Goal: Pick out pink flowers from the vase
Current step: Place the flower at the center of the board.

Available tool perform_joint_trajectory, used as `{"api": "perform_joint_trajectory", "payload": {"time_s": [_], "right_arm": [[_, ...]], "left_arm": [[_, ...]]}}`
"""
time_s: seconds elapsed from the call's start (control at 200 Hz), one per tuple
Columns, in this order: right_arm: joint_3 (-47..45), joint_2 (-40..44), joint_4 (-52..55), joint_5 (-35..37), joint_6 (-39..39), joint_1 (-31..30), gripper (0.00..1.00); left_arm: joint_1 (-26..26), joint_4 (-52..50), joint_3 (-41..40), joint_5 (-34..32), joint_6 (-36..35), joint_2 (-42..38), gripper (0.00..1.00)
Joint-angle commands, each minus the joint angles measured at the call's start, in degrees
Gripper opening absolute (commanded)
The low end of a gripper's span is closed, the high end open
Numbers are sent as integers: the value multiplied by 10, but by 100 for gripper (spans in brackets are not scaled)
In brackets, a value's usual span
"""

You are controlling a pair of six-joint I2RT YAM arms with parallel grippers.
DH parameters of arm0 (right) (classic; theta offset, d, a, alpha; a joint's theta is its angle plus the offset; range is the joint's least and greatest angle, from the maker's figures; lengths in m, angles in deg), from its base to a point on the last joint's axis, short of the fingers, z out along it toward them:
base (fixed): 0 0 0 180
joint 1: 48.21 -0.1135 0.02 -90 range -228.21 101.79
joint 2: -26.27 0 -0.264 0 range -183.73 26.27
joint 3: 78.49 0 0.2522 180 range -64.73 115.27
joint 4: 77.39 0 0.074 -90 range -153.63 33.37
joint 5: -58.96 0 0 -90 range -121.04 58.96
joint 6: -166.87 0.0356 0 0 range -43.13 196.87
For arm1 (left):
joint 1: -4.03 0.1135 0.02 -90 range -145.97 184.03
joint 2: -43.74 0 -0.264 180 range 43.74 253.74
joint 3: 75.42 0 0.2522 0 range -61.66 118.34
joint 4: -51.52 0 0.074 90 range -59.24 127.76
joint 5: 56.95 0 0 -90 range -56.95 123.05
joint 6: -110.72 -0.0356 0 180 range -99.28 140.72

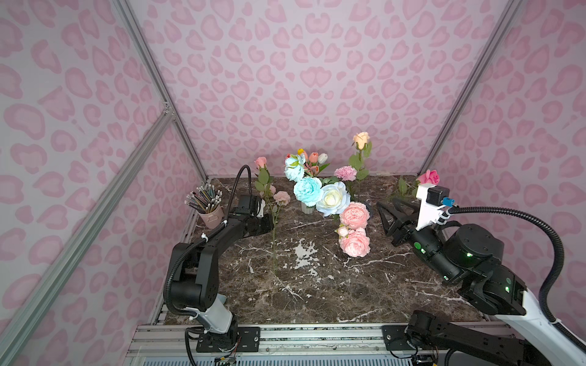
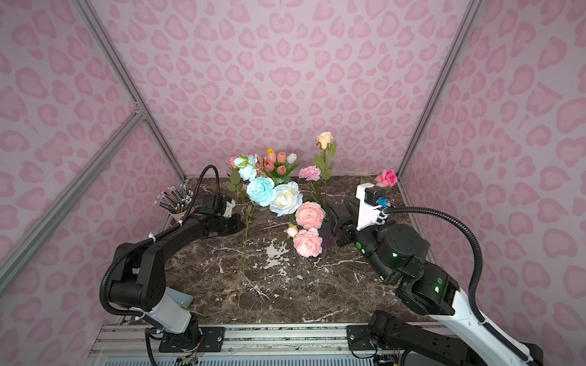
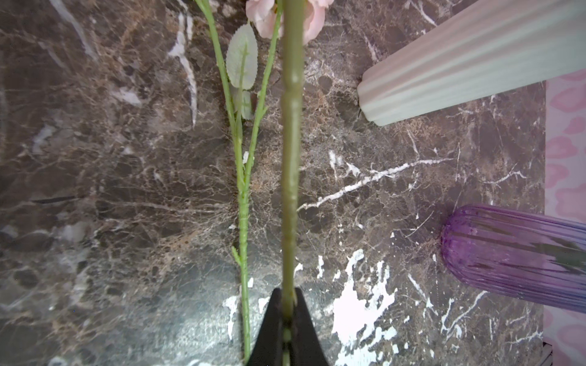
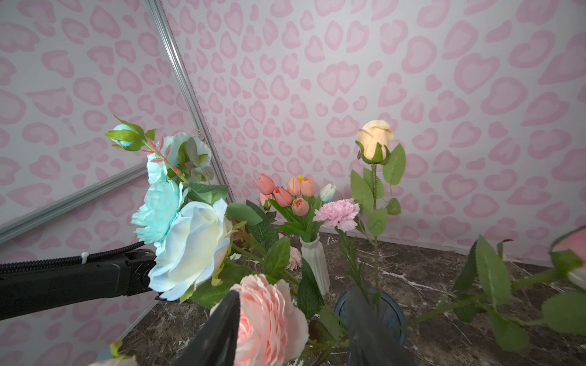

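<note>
- The left tool (image 3: 287, 294) is pressed tight on the green stem (image 3: 290, 158) of a pink rosebud (image 1: 260, 162). It sits out at 9 o'clock on the counter (image 1: 317, 285), and the bud rides high toward 11 o'clock, clear of every vase.
- Right under that stem, a thin bud spray (image 1: 281, 197) with small pink heads appears to lie flat on the counter, running from 6 toward 12. That one is out too.
- Over at 2 o'clock, a magenta rose (image 1: 428, 177) lies by the back corner, free of the vases.
- The right tool (image 1: 387, 206) stands spread and pinches nothing. The magenta rose is behind it at its 1 o'clock, apart.
- So by my count three pink stems are out, roughly half the job, and the rosebud is not yet set down.
- Left to pick: two big pink peonies (image 1: 354, 215) at the centre, leaning out by the purple vase (image 3: 507, 253). They sit just at the right tool's 9 o'clock, near it but not between its fingers.
- Also left: a pink carnation (image 1: 345, 173) at 12 o'clock, sharing the blue vase (image 4: 390, 310) with a peach rose (image 1: 361, 139).
- Last, salmon tulips (image 1: 314, 157) stand in the white vase (image 4: 314, 260), back toward 12, well apart from both tools.
</note>
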Motion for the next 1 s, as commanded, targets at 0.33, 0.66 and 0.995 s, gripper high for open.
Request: {"api": "perform_joint_trajectory", "payload": {"time_s": [0.33, 0.66, 0.995], "right_arm": [[-13, 8, -1, 0, -9, -1, 55], [-15, 7, -3, 12, -15, 0, 56], [-11, 5, 1, 43, 1, 1, 57]], "left_arm": [[-11, -55, 62, 8, -48, 102, 3], [-15, -66, 62, -35, -17, 113, 29], [-15, -51, 19, -54, 34, -18, 47]]}}
